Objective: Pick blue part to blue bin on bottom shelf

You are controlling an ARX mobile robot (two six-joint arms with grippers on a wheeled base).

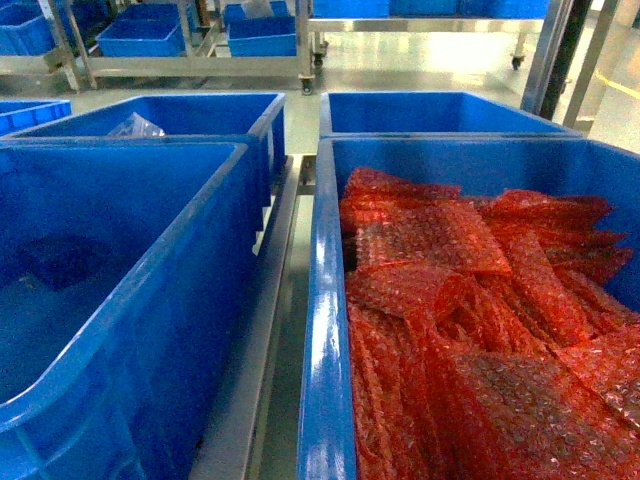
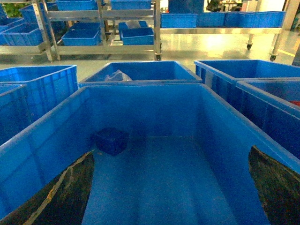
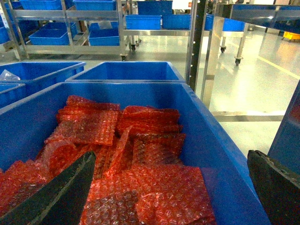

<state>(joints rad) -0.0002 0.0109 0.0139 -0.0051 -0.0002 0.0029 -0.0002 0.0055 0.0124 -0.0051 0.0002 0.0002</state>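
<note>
Four large blue bins stand in two rows in front of the robot, the near pair separated by a narrow metal rail (image 1: 262, 330). The near left bin (image 2: 42, 136) holds a single blue part (image 2: 111, 140), a small dark-blue box resting on the floor of the bin close to its far left corner (in the head view it shows only as a dim dark patch low in that bin). The left gripper (image 2: 171, 187) hangs above the near edge of this bin with its two dark fingers (image 2: 61, 197) spread wide apart and nothing between them; the part lies well ahead of them, untouched. The near right bin (image 1: 322, 330) is filled with red bubble-wrap bags (image 1: 470, 300) piled loosely over one another. The right gripper (image 3: 171, 187) sits over the near end of that pile, its fingers (image 3: 56, 197) likewise spread and holding nothing. The far left bin (image 1: 250, 125) contains a clear plastic bag (image 1: 135, 127). Beyond the bins, metal shelf racks (image 2: 105, 28) carry further blue bins on upper and lower levels
</note>
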